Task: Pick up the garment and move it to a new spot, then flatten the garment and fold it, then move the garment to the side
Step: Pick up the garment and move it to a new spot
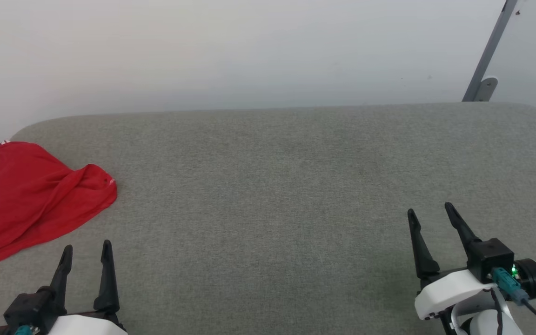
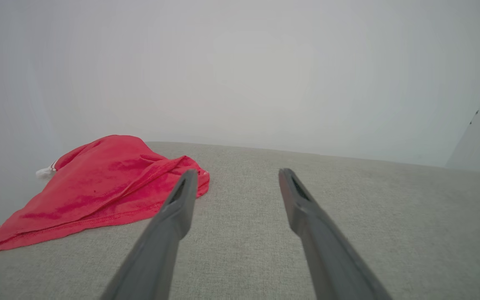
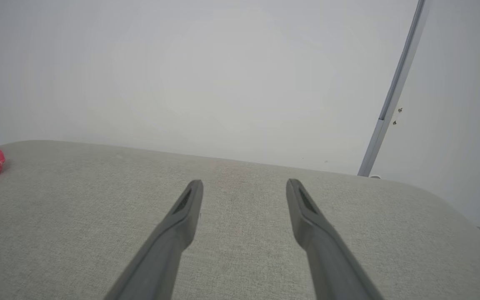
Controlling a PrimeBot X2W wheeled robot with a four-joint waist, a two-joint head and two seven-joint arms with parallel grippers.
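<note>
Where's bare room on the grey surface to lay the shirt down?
The grey surface is bare from the shirt to its rounded right end, between the wall and the open left gripper and right gripper. Crowded only at the left end, where the shirt lies.

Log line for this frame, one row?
phase: before pickup | red garment: crumpled, far left of grey fabric surface | left gripper: open, empty | right gripper: open, empty

1. Brightly and evenly lit by soft, diffuse light; no glare.
2. Only faint, soft-edged shadows beneath the red garment (image 1: 26, 195) and by the right tool (image 1: 429, 208) on the grey worktop (image 1: 268, 186).
3. Sharp in the head view, down to the weave.
4. Hazy and washed out in both wrist views; blurred toward the base of the left tool (image 2: 236, 172); bowed at the worktop's far edge.
</note>
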